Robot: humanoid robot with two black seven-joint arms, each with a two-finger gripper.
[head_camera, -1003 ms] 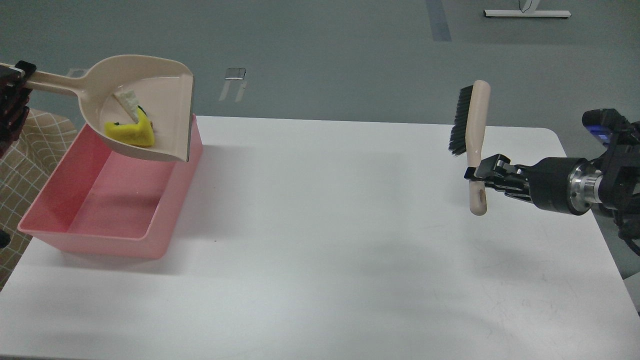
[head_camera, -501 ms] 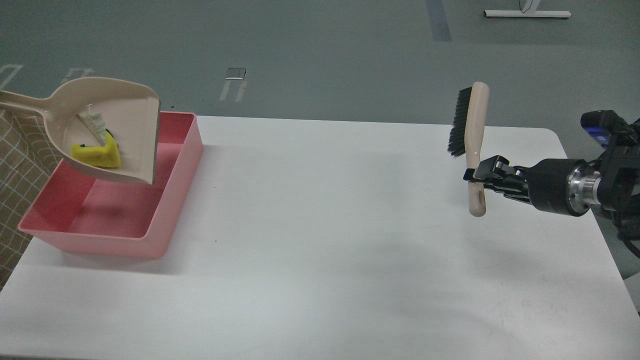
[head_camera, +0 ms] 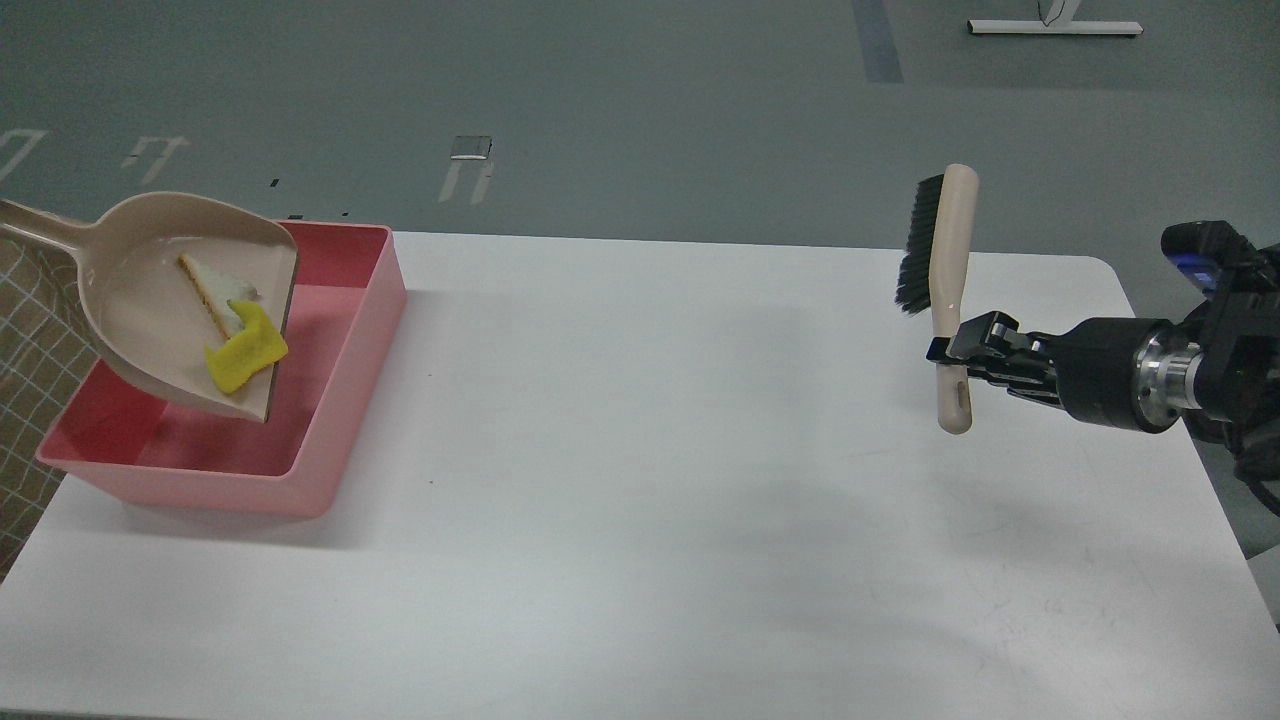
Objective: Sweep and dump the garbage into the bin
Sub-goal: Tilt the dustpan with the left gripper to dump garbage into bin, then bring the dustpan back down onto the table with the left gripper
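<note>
A beige dustpan (head_camera: 150,300) hangs tilted over the pink bin (head_camera: 350,330) at the table's left, its lip above the bin's opening. The garbage lies in the pan: a white bread piece with brown crust (head_camera: 215,295) and a yellow sponge block (head_camera: 245,352) at the lip. The pan's handle runs off the left edge; my left gripper is out of view. My right gripper (head_camera: 962,360) at the right is shut on the handle of a beige brush with black bristles (head_camera: 935,250), held upright above the table.
The white table (head_camera: 650,480) carries only the bin. A checked beige cloth (head_camera: 30,340) lies left of the table. Grey floor lies beyond the far edge.
The dustpan has moved left and down over the bin and tipped forward. The bread and sponge have slid toward its lip. The right arm and brush have stayed nearly still.
</note>
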